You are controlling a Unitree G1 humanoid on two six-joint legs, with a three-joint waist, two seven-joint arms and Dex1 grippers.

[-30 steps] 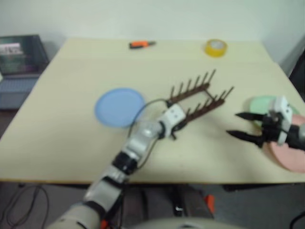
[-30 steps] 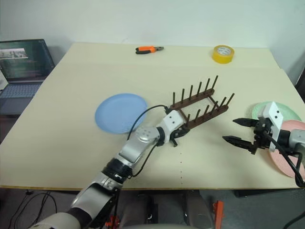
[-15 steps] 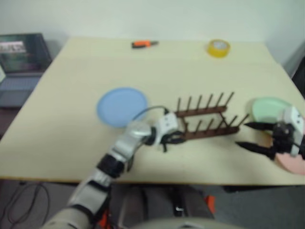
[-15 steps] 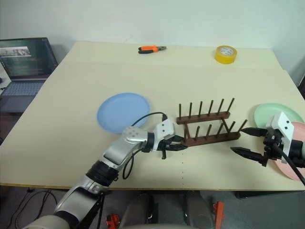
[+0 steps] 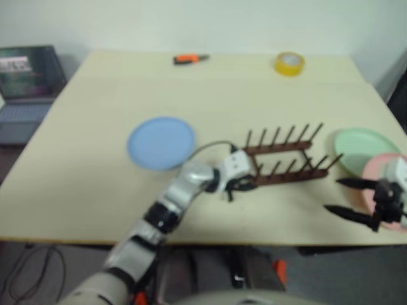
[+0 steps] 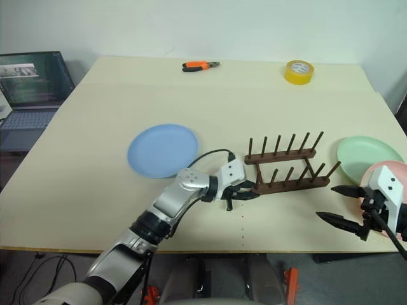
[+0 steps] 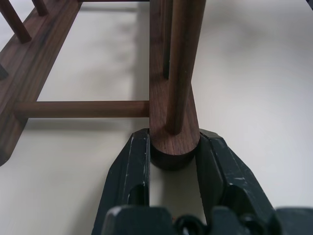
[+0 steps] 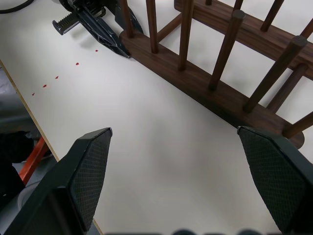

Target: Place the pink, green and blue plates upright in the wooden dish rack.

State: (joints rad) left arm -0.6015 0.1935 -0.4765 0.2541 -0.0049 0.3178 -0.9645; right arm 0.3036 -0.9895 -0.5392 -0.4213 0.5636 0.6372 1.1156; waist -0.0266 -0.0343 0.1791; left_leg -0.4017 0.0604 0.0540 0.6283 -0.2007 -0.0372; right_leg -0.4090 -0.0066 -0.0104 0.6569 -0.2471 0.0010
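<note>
Dark brown wooden dish rack (image 6: 287, 168) with visible grain and smooth pegs, on a matt cream table (image 6: 95, 152); blue plate (image 6: 162, 150), green plate (image 6: 369, 152) matt; right gripper (image 6: 346, 205) fingertips (image 8: 90, 169) textured black plastic.

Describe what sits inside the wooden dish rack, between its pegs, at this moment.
Nothing: the wooden dish rack holds no plates. The table shows between its rails. The left pincer covers one rail's end.
</note>
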